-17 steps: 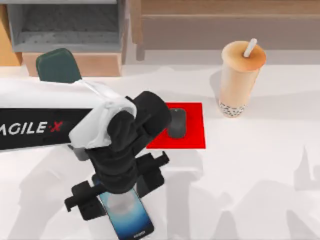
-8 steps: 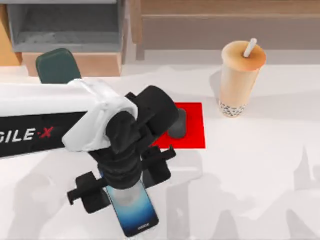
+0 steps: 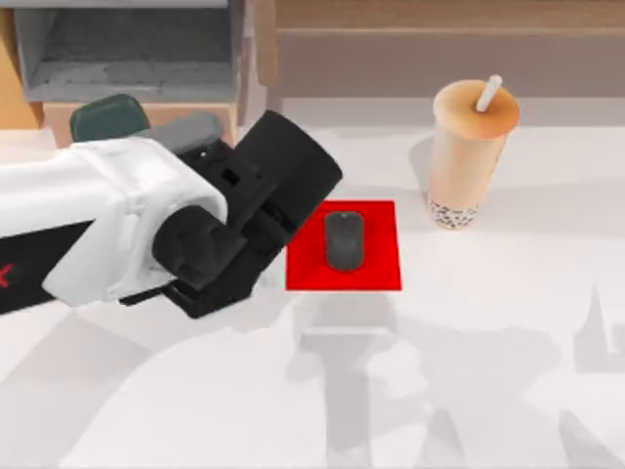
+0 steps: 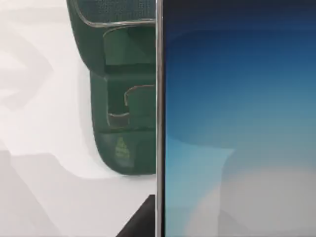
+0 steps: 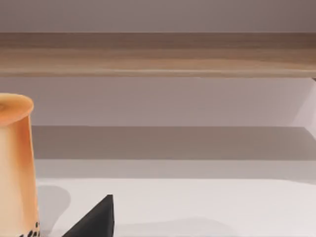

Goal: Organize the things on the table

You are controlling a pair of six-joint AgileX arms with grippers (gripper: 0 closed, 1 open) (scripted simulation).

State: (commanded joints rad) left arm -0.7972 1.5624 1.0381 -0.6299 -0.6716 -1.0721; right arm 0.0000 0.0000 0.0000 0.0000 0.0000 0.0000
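Note:
In the left wrist view the black smartphone [image 4: 237,123] stands close up with its blue-white screen lit, held by my left gripper, and a dark finger [image 4: 142,221] shows beside its edge. My left arm [image 3: 146,225] reaches in from the left, lifted off the table [image 3: 488,342], with its wrist near the green phone stand [image 3: 109,119]. That stand [image 4: 123,98] sits just behind the phone. The dark grey mouse [image 3: 344,239] lies on a red mat [image 3: 383,272]. The beige bubble-tea cup [image 3: 469,156] with its white straw stands upright at the back right and also appears as the cup [image 5: 15,163] beside my right arm.
A grey open shelf box [image 3: 127,54] and a wooden ledge [image 3: 439,49] run along the back edge. The white tabletop spreads wide in front of and to the right of the mat.
The left arm lifted the smartphone off the table's front and carried it back and left toward the green stand. The mouse, partly covered before, now lies in full view.

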